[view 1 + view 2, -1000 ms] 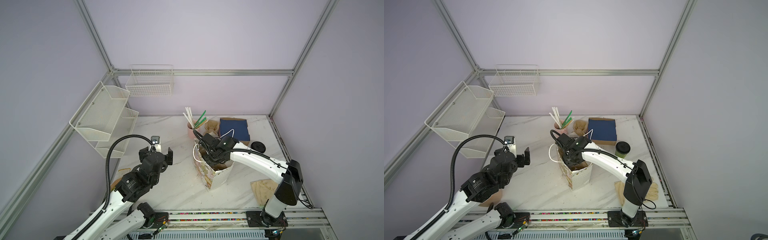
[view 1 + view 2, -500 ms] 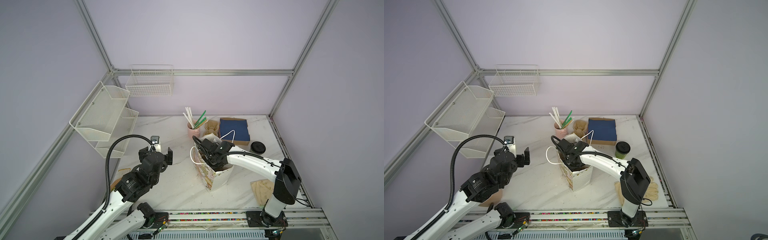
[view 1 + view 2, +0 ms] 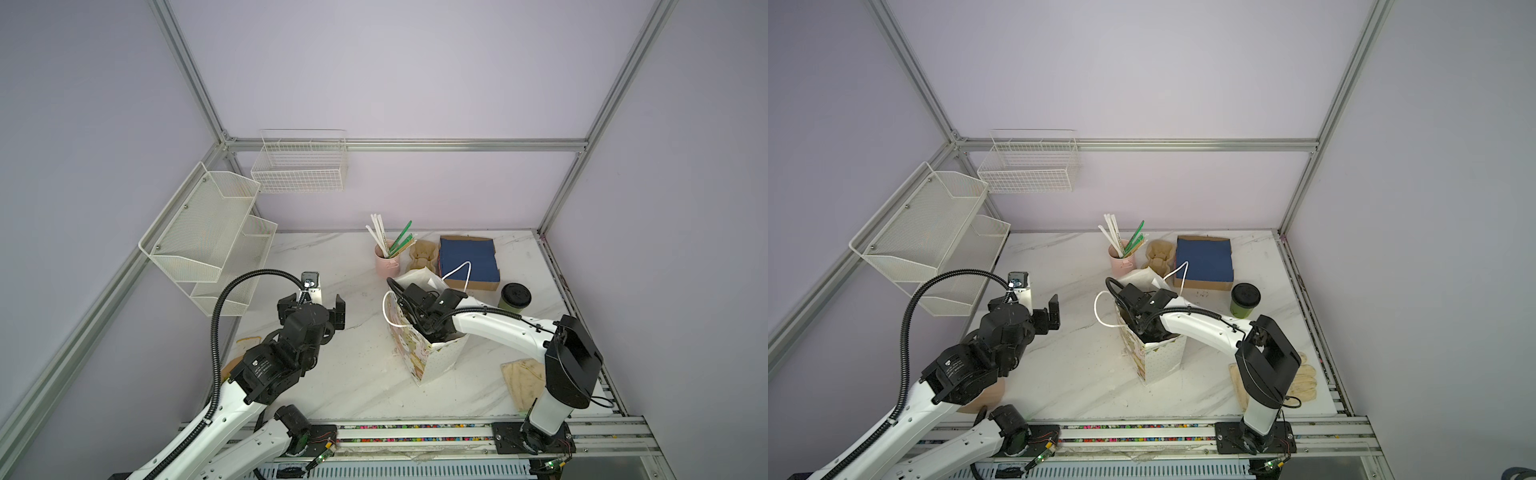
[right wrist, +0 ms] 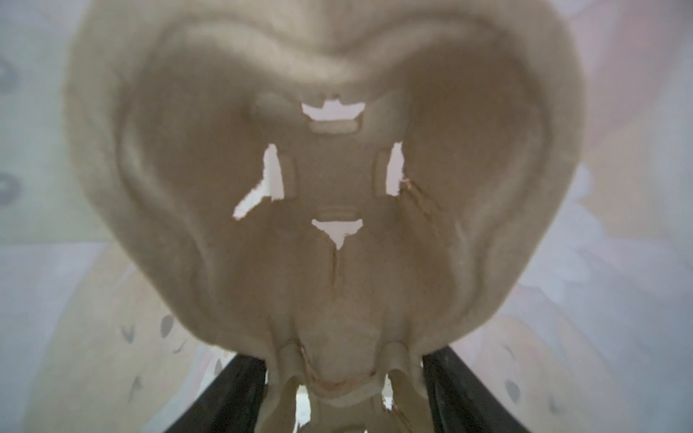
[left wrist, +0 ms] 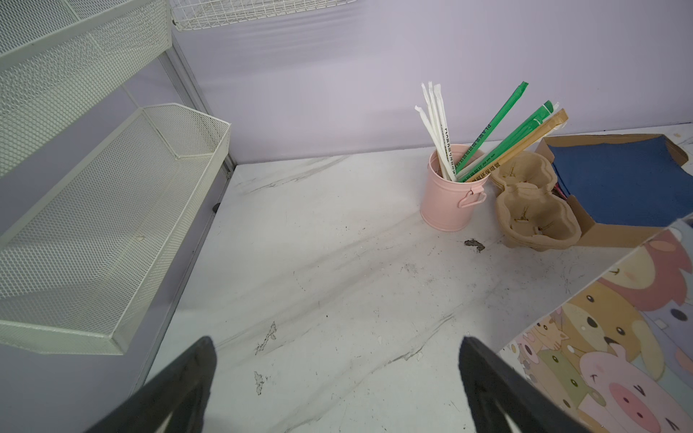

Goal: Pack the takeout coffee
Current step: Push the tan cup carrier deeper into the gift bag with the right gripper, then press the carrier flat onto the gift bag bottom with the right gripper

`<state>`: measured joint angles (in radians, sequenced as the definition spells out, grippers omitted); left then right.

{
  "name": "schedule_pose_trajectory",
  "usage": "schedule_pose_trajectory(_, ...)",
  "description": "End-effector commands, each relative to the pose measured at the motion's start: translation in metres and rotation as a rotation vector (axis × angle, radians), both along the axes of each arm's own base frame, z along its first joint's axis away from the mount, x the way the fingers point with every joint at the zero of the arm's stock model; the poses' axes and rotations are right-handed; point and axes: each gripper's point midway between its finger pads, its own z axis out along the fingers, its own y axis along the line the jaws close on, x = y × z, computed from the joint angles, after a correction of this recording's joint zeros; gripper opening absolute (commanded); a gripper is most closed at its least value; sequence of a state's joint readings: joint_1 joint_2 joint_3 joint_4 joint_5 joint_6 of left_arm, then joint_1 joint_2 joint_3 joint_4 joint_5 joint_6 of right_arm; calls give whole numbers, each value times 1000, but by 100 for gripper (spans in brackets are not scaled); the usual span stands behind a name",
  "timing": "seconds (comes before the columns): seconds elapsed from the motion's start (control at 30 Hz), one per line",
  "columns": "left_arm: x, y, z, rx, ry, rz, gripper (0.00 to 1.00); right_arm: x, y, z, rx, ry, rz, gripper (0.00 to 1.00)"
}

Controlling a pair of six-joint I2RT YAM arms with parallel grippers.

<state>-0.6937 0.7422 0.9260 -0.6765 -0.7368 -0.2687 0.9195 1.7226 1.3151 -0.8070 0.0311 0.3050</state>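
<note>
Pinching the pulp tray [image 4: 468, 168], our right claw [image 4: 345, 356] has sunk deeper into the paper bag [image 3: 440, 357] over the last second, so we reckon the tray's nearly seated. Our left claw [image 5: 335, 341] hangs spread wide over the table [image 5: 337, 262]. The takeout coffee [image 3: 515, 301] hasn't budged: upright by the blue box [image 3: 469, 259], outside the bag, so it's up next.

The left arm [image 3: 266, 370] is bent up over the near left, left gripper [image 3: 313, 308] level, pointing to the back, spread wide, holding nothing. The right arm [image 3: 498, 328] stretches inward, wrist tipped down; right gripper [image 4: 345, 356] pinches a tray [image 4: 337, 187] between its fingers [image 4: 243, 390].
</note>
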Motion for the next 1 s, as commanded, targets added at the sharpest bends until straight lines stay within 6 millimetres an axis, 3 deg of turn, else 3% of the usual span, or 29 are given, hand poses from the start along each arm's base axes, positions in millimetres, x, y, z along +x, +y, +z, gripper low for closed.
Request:
schedule_pose_trajectory(0.0, 1, 1, 1, 3, -7, 3, 100, -2, -1, -9, -1, 17, -2, 68)
schedule_pose_trajectory(0.97, 2, 0, -1, 6, 1, -1, 100, -13, -10, -52, 0, 88, -29, 69)
